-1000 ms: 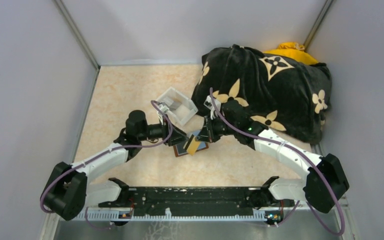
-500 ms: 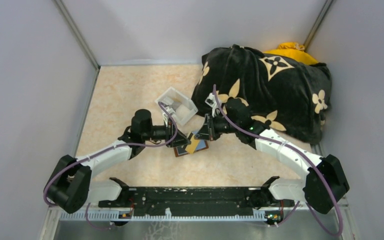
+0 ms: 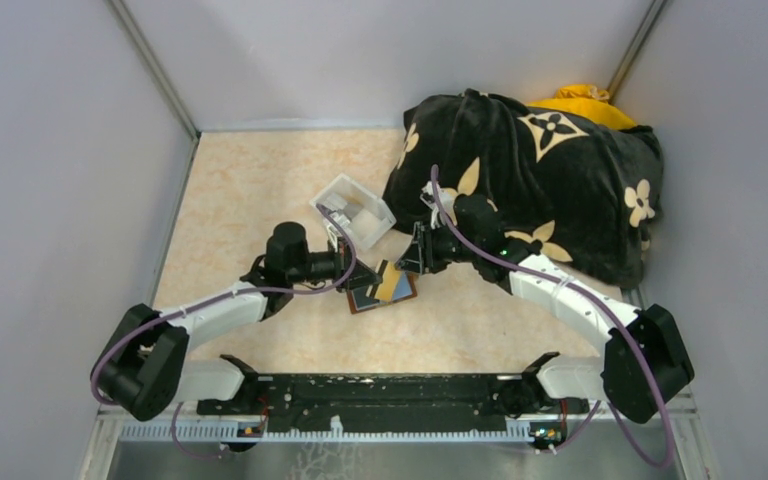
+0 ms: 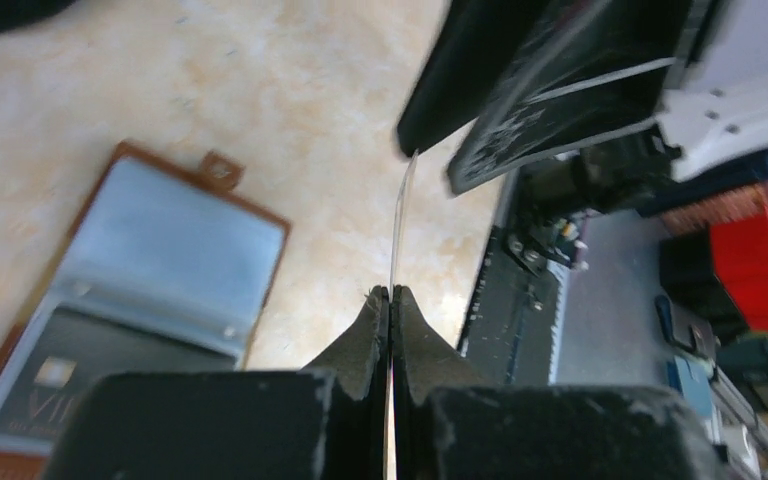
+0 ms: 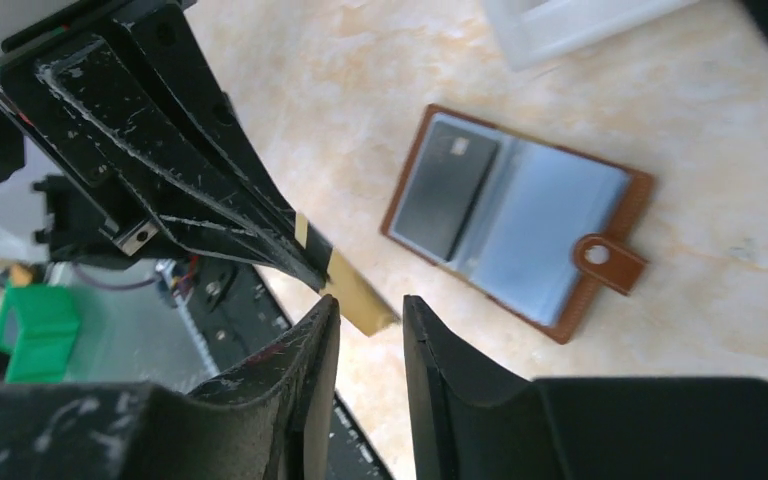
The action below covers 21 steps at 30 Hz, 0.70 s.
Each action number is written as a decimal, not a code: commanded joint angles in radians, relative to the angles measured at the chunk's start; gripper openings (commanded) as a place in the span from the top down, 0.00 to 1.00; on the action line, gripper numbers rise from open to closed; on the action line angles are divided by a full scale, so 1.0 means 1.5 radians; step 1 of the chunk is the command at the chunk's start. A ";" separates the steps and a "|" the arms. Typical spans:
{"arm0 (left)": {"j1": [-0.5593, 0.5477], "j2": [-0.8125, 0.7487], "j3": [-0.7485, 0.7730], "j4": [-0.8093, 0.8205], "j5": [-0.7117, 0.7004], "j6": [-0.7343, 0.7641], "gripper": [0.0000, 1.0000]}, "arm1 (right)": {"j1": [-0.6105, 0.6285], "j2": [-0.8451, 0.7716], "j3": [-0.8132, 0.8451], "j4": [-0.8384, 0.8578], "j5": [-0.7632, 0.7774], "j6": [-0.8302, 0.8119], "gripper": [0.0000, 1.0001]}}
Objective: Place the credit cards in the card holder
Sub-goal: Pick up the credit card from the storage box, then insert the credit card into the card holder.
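The brown card holder (image 3: 367, 299) lies open and flat on the table between both arms; its snap tab (image 5: 600, 258) points toward my right wrist. A dark credit card (image 5: 445, 185) sits in one pocket. My left gripper (image 4: 390, 292) is shut on a tan credit card (image 5: 357, 292), which shows edge-on (image 4: 398, 215) above the table. In the top view that card (image 3: 393, 285) hangs over the holder. My right gripper (image 5: 370, 305) is open, its fingers on either side of the card's free corner and not touching it.
A clear plastic tray (image 3: 355, 212) stands just behind the holder. A black flowered blanket (image 3: 530, 190) fills the back right, with something yellow (image 3: 580, 100) behind it. The black base rail (image 3: 380, 390) runs along the near edge.
My left gripper shut on the tan card. My right gripper, shut on that card before, has opened and let it go.
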 commanded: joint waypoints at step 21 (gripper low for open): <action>-0.099 -0.011 -0.159 0.143 -0.562 -0.419 1.00 | 0.047 0.081 -0.015 0.047 0.279 -0.038 0.79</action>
